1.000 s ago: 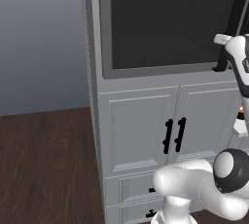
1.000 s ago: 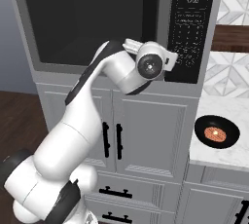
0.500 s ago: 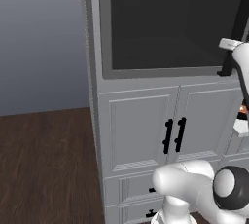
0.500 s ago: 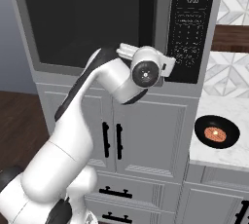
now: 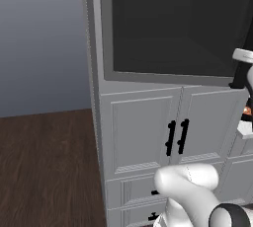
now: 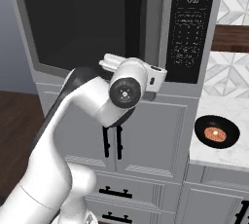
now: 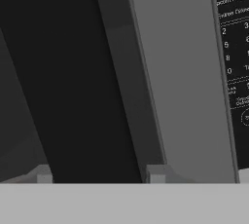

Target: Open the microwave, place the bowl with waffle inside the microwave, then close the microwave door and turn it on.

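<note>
Right of the dark window, where the microwave door (image 6: 73,23) meets the control strip (image 6: 189,28), the long black handle (image 6: 133,18) stands upright, and the coming move turns on it. From the right base view the arm's wrist sits in front of the lower end of that bar, with the hand reaching in toward it. Seen from the hand view, the gripper (image 7: 99,174) straddles the bar. One fingertip (image 7: 44,174) lies on its window side and the other on the side of the grey frame (image 7: 180,72). The black bar fills the whole gap between them and runs away up the picture, leaning a little to the left. The jaws therefore stand across the handle's long axis, not along it, and they look clamped onto the bar rather than hanging loose around it. The microwave (image 6: 158,47) looks partly open, with its door's handle edge swung out from the grey frame. Since the handle is on the edge next to the control strip, I judge that the hinge is on the far, left edge. The pull should then keep coming straight out toward the base and curve leftward. The bowl (image 6: 228,128) with the waffle (image 6: 213,133) sits on the white counter (image 6: 219,157), lower than the hand, to its right and well apart from the microwave, so it has not yet been loaded.
</note>
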Available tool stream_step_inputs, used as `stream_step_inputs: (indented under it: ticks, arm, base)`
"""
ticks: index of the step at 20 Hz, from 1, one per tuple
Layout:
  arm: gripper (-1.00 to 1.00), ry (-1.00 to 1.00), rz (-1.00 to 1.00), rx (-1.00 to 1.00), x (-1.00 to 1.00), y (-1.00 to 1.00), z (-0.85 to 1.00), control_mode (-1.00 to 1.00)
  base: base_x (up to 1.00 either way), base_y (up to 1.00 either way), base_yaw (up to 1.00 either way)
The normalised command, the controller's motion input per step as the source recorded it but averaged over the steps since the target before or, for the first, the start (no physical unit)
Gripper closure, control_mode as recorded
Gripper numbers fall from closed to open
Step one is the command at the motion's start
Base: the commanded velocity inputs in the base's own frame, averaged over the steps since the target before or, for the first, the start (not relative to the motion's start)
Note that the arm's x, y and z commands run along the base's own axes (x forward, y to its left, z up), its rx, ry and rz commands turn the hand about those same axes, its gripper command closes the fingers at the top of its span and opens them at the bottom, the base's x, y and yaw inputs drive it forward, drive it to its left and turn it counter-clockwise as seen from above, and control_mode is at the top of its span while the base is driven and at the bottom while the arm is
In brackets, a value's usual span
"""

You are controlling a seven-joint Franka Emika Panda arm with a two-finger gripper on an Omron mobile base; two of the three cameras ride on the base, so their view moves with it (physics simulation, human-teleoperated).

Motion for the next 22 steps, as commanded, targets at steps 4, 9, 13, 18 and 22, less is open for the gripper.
stream_step_inputs:
  ticks: [4,9,13,18,22]
  arm:
    - [1.00,0.01,0.00,0.00,-1.00,0.03,0.19,-1.00]
    - [-1.00,0.00,0.00,-0.02,-1.00,0.03,0.15,-1.00]
    - [-1.00,-0.10,0.05,-0.03,-1.00,0.00,-0.05,-1.00]
    - [-1.00,-0.11,0.01,0.00,-1.00,-0.21,0.00,-1.00]
    - [-1.00,0.02,0.00,0.00,-1.00,-0.56,0.02,-1.00]
  base:
    - [0.00,0.00,0.00]
    - [0.00,0.00,0.00]
    - [0.00,0.00,0.00]
    - [0.00,0.00,0.00]
    - [0.00,0.00,0.00]
